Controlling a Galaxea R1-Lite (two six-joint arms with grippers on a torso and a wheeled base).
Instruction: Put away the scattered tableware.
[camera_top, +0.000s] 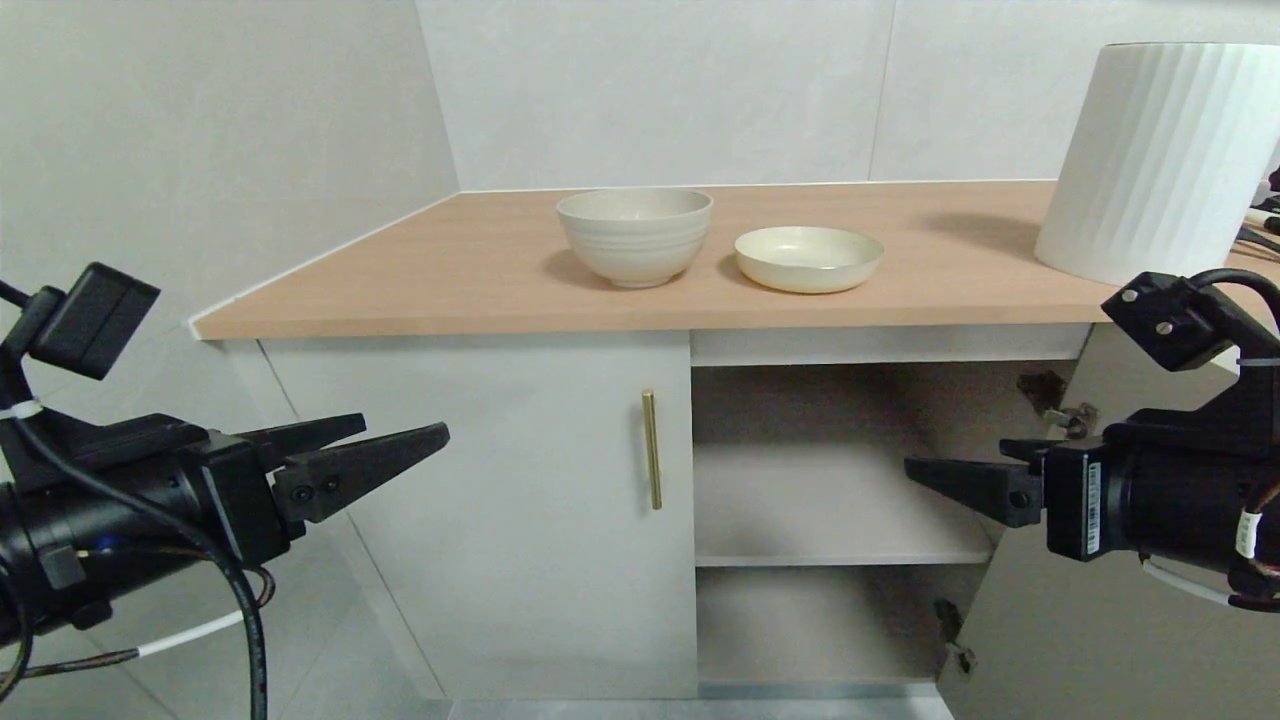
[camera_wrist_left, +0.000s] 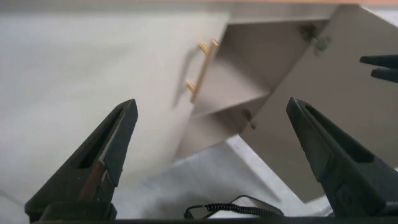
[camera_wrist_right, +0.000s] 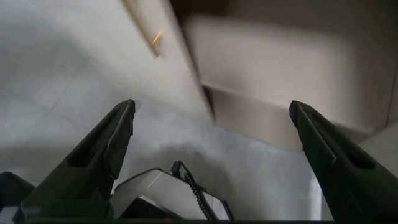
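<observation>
Left gripper (camera_wrist_left: 211, 102) jaws wide open, empty; right gripper (camera_wrist_right: 211, 104) same.

Two pieces of tableware sit on the one desk (camera_top: 480, 270): one deep ribbed bowl (camera_top: 634, 236) and, just to the right of the bowl, one shallow dish (camera_top: 809, 258). Farther right of the bowl stands one tall white ribbed cylinder (camera_top: 1160, 160). Below the bowl is one cabinet (camera_top: 880, 345) with two doors. One shut door (camera_top: 480, 510) carries a single gold handle (camera_top: 651, 450), and one open door (camera_top: 1060, 640) shows two hinges (camera_top: 1060, 405). Inside the cabinet, one shelf board (camera_top: 840, 555) divides the space into two compartments. There are two claws, the left claw (camera_top: 405, 428) and the right claw (camera_wrist_right: 211, 109), each with two fingers.
</observation>
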